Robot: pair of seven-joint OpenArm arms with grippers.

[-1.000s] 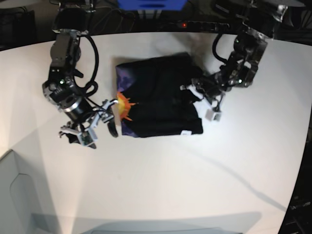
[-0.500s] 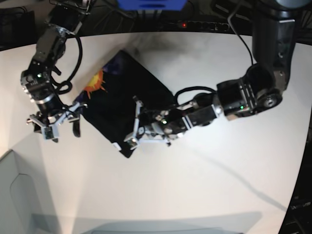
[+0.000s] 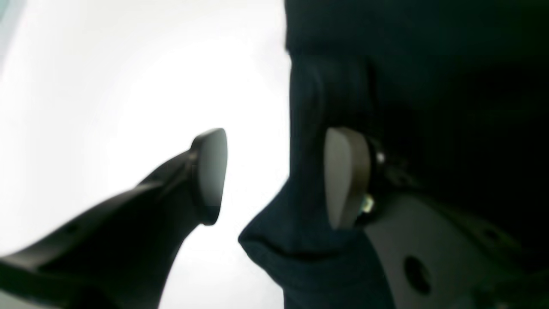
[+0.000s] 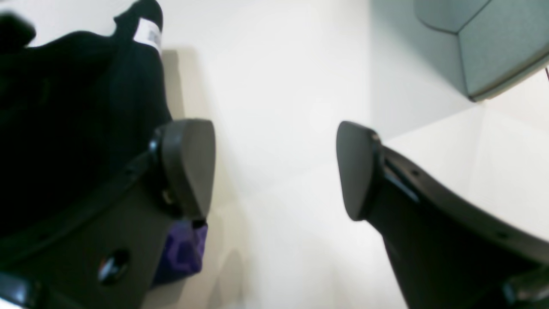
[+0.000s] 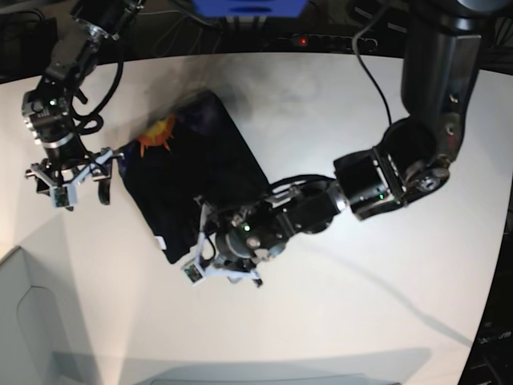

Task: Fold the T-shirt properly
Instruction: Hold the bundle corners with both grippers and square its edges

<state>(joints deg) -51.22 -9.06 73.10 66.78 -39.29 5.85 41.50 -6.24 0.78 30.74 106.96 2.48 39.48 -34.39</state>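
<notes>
On the far left of the base view, right gripper [image 5: 74, 181] sits well above the white table [image 5: 361, 305], fingers spread apart with nothing between them. Right wrist view confirms: two dark pads [image 4: 188, 165] wide apart, only bare table in the gap. Gripper is just beside the left edge of the T-shirt [image 5: 192, 180], one finger next to the cloth; contact cannot be told.

T-shirt lies folded into a compact black bundle on the table, turned diagonally, long axis running from upper left to lower right. Orange sun print [image 5: 158, 134] on purple shows at its upper left corner, near the right gripper. Small white label [image 5: 160, 241] sticks out at the lower left edge. In the right wrist view the black cloth [image 4: 77, 111] fills the left side, label [image 4: 148, 34] at top, a bit of purple under the near finger.

Further right, left gripper [image 5: 224, 261] is at the bundle's lower right corner, arm stretched low across the table from the right. Left wrist view, blurry: pads [image 3: 345, 176] parted, a fold of dark cloth [image 3: 309, 180] lying against the right-hand pad, bare table between it and the other pad. Not clamped on the cloth.

A grey bin corner [image 5: 32, 337] sits at lower left.
</notes>
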